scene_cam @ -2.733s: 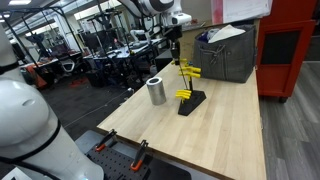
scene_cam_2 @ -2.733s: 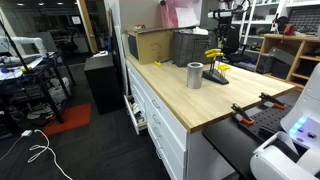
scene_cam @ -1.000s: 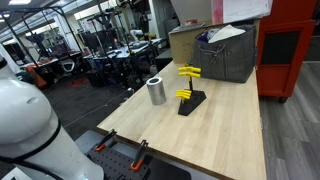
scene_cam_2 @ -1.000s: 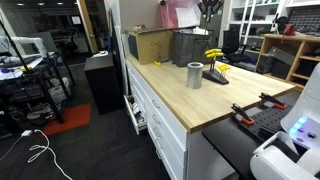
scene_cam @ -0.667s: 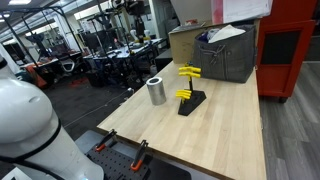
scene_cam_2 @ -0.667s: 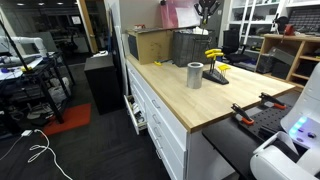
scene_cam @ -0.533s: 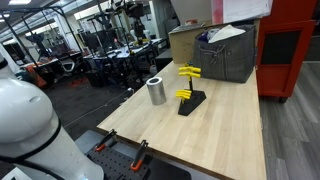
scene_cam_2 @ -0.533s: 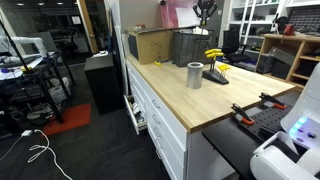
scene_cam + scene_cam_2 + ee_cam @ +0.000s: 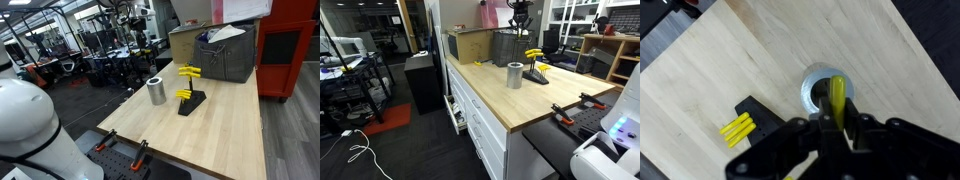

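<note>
In the wrist view my gripper is shut on a yellow peg, which sticks out from between the fingers. Straight below the peg's tip stands a silver metal cup, its open mouth facing up. A black rack with several yellow pegs lies to the cup's lower left on the wooden table. In both exterior views the gripper hangs high over the table, above the cup, with the rack beside the cup.
A grey bin with paper and a cardboard box stand at the table's back. A red cabinet is beside it. Orange-handled clamps sit at one table edge. Drawers run along the table's side.
The gripper has lifted off the rack with a peg and moved sideways at height until it is over the cup. The rack still shows the same pegs at its top.
</note>
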`<control>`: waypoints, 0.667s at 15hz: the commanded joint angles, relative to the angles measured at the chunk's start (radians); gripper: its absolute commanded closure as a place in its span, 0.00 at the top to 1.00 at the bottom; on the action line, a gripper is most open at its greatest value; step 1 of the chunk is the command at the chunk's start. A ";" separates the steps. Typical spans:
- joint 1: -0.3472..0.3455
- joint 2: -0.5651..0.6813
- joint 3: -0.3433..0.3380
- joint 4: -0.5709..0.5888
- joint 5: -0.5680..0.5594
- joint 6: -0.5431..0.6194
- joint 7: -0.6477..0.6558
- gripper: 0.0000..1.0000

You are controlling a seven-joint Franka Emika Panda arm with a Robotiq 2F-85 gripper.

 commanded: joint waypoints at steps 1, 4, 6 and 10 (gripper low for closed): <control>0.008 0.016 -0.006 -0.025 -0.023 0.057 -0.017 0.04; 0.013 0.033 -0.008 -0.046 -0.046 0.089 -0.014 0.04; 0.018 0.041 -0.007 -0.059 -0.063 0.095 -0.014 0.04; 0.040 0.051 0.001 -0.079 -0.099 0.113 -0.012 0.04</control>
